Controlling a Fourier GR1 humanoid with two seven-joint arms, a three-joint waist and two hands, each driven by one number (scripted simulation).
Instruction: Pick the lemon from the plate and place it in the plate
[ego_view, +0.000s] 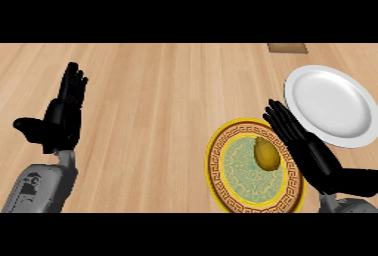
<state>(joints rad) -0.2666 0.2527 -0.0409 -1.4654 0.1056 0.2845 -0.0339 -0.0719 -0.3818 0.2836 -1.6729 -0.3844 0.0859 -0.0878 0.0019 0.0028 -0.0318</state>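
A: Two plates. Lemon (266, 154) sits on the patterned plate (218, 167), lower right of frame. White plate (328, 106) is just up-right of it.
B: Hands?
A: Right hand (304, 145) has straight fingers, spread off the thumb, just right of the lemon, holding nothing. Left hand (62, 117) rests open at the left of frame.
B: Handling?
A: Probably light, firm and rounded, so it may roll. I'd take it across the middle, thumb opposite fingers.

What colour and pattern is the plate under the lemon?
The plate holding the lemon has a yellow rim, brown key-pattern band and pale green centre; head view.
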